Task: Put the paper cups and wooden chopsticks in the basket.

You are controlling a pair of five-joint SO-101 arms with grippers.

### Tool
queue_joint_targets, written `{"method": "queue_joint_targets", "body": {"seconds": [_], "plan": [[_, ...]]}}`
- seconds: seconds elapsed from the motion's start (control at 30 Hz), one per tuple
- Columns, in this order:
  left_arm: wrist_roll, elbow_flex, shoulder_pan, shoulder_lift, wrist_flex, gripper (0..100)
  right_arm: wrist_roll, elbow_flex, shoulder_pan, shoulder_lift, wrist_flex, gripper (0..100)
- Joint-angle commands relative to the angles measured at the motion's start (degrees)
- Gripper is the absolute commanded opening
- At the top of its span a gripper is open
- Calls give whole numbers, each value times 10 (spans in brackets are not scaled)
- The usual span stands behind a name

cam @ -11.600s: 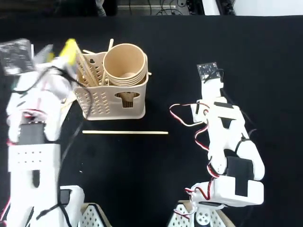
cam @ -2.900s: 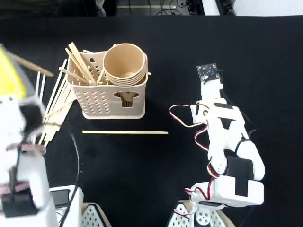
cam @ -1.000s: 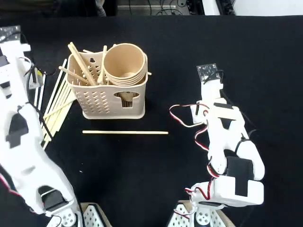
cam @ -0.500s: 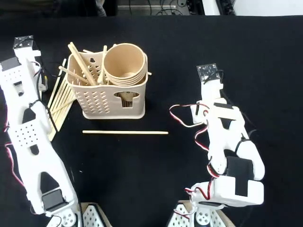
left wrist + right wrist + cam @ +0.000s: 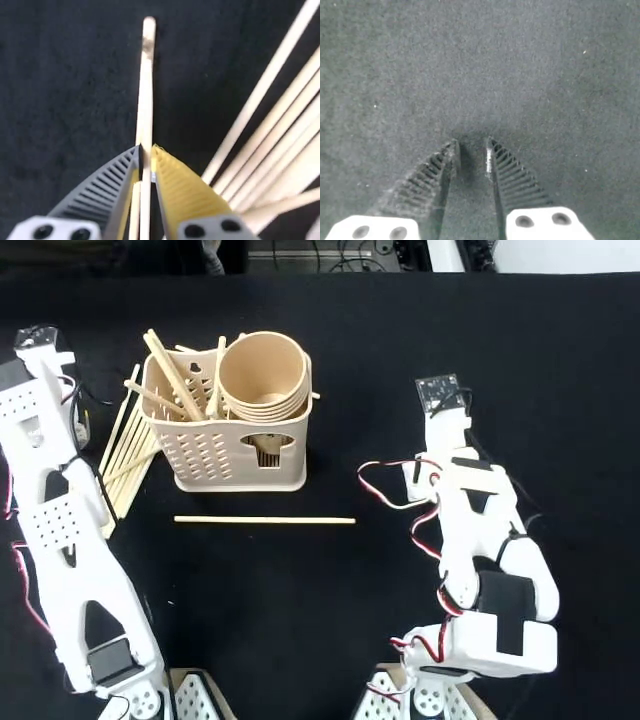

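Observation:
The beige basket (image 5: pixel 235 455) stands left of centre and holds stacked paper cups (image 5: pixel 262 368) and several wooden chopsticks (image 5: pixel 172 375). More loose chopsticks (image 5: pixel 122 455) lie fanned against its left side, and a single chopstick (image 5: pixel 265 520) lies in front of it. My left gripper (image 5: pixel 145 159) is low over the black cloth beside that fan, shut on one chopstick (image 5: pixel 146 75), with the others (image 5: pixel 272 125) just beside it. The left arm (image 5: pixel 45 440) stands along the table's left edge. My right gripper (image 5: pixel 471 145) hangs over bare cloth, its jaws almost together and holding nothing.
The right arm (image 5: pixel 475 520) sits folded at the right, well apart from the basket. Black cloth (image 5: pixel 400 340) covers the whole table. Cables and equipment run along the far edge (image 5: pixel 330 255).
The left arm swung left from above the basket's left side, came down beside the loose chopsticks and has shifted slightly left in the last half second. The right arm, basket and single chopstick have not moved.

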Motion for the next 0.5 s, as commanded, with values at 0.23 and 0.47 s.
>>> {"method": "queue_joint_targets", "body": {"seconds": [0.23, 0.47], "plan": [[35, 362, 39, -476, 4, 29, 6, -5, -8, -26, -7, 92], [40, 393, 74, -716, -7, 29, 6, -4, -8, -26, -5, 92]]}}
